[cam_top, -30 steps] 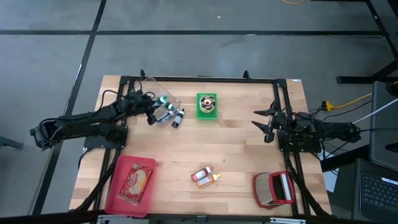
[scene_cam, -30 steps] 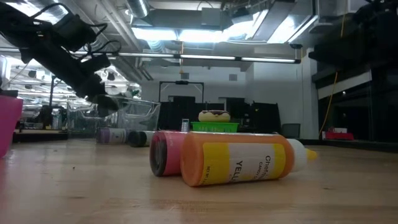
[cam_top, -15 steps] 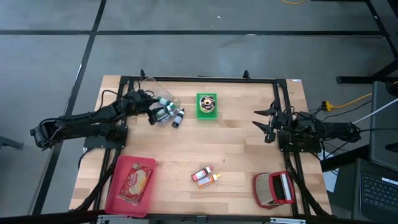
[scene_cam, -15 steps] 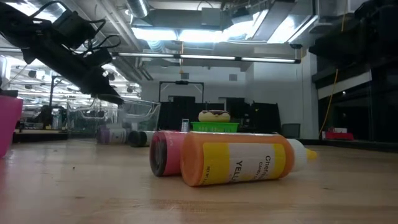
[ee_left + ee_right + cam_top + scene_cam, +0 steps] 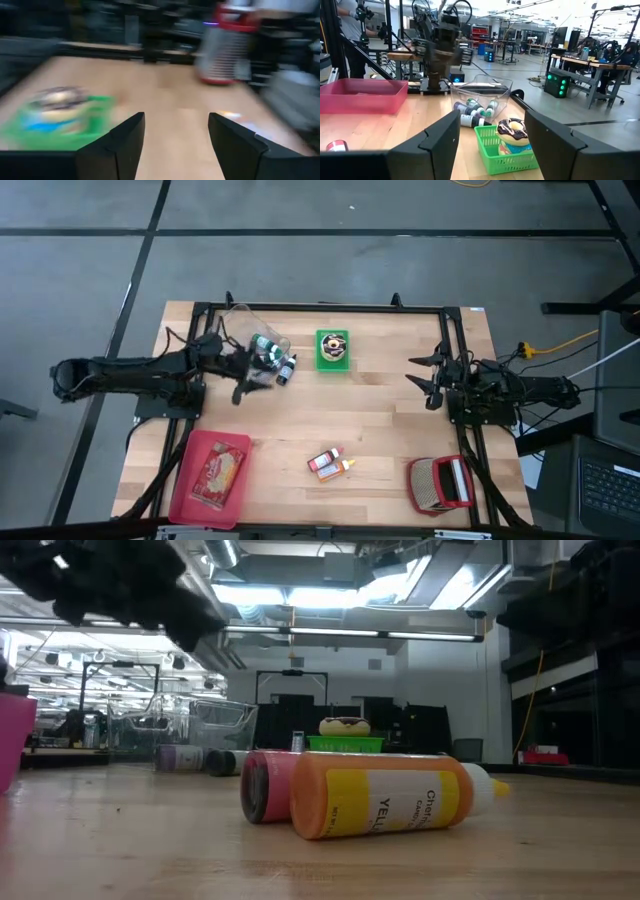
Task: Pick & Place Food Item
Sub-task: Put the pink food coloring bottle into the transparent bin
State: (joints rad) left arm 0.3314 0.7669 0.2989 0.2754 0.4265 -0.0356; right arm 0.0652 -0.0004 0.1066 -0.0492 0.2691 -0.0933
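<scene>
A green basket (image 5: 333,350) with a doughnut (image 5: 512,129) in it stands at the table's far middle. To its left a clear tub (image 5: 248,328) stands upright, with small bottles (image 5: 275,360) in it and one beside it. My left gripper (image 5: 247,383) hovers open just near of the tub, pointing about level toward the table's right; nothing shows between its fingers (image 5: 127,135). My right gripper (image 5: 420,378) waits open at the right side, facing the basket (image 5: 512,150).
A red and an orange sauce bottle (image 5: 328,463) lie side by side near the front middle. A pink tray (image 5: 190,502) with a food packet (image 5: 220,470) sits at the front left. A red-framed grater (image 5: 440,483) stands at the front right.
My left gripper has opened and drawn back from the tub's mouth toward the table's near edge. It has risen and tipped up from pointing down to about level. The small bottles stay at the tub.
</scene>
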